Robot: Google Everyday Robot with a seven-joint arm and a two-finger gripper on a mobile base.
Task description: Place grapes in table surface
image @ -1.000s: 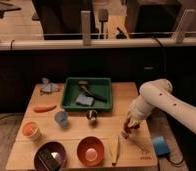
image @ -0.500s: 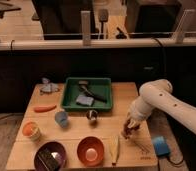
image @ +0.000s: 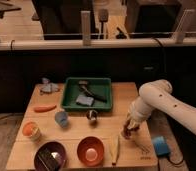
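My gripper (image: 127,131) hangs from the white arm at the right side of the table surface (image: 76,131), over the planks near the right edge. A small dark reddish lump, the grapes (image: 124,134), shows right at the gripper's tip, well above the wood. Most of the bunch is hidden by the gripper.
A green tray (image: 71,102) with items stands at the back middle. An orange carrot (image: 44,108), a blue cup (image: 62,118), a small orange cup (image: 31,131), a purple bowl (image: 50,156), an orange bowl (image: 90,150) and a pale long item (image: 115,149) lie on the table. A blue block (image: 160,146) sits past the right edge.
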